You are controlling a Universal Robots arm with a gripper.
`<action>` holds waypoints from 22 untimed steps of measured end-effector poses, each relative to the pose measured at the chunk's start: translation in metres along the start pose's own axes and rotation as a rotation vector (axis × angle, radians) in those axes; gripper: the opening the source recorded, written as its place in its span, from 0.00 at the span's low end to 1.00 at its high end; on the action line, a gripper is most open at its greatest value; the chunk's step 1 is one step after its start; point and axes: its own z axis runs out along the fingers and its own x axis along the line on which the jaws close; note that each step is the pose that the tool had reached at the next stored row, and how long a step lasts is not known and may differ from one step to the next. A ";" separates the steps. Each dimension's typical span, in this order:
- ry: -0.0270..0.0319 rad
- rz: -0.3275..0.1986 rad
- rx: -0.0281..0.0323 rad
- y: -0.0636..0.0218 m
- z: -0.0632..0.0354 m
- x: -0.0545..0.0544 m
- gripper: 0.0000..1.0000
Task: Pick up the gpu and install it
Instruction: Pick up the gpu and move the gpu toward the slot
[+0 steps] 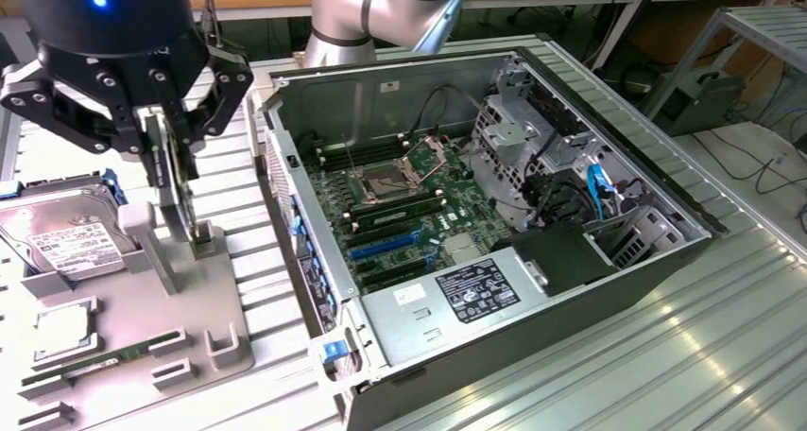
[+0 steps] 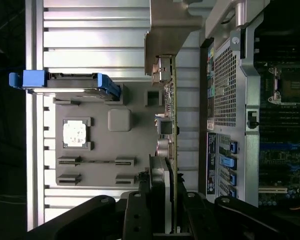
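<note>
**Exterior view**
- 1 black gripper [image 1: 168, 143], at the exterior view's left. Its fingers appear clamped on both faces of the gpu.
- 1 gpu [image 1: 174, 193], a thin green circuit card with a black fan. It hangs on edge with its lower edge above the grey slotted plastic stand [image 1: 189, 299].
- 1 open black-and-silver computer case [image 1: 366, 95], at the exterior view's right. The green motherboard [image 1: 403, 204] and blue expansion slots [image 1: 385, 245] are exposed.
- Risk: the card is held by thin faces only, so it could tilt while carried.

**Wrist view**
- Gripper [image 2: 166, 177] around the gpu [image 2: 171, 115], which is seen edge-on. The silver metal bracket [image 2: 167, 30] is at the end away from the grip.
- 1 silver hard drive with blue rails [image 2: 65, 82], well apart from the card.
- Perforated case wall [image 2: 225, 90], just beside the card.
- Risk: the grip sits at 1 end, so the card may pivot. The bracket could then strike the case wall.
</note>
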 end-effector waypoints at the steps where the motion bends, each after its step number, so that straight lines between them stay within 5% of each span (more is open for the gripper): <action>1: 0.0000 -0.001 -0.0001 0.0000 0.0001 -0.002 0.29; 22: 0.0006 -0.014 0.0001 -0.0003 0.0008 -0.045 0.29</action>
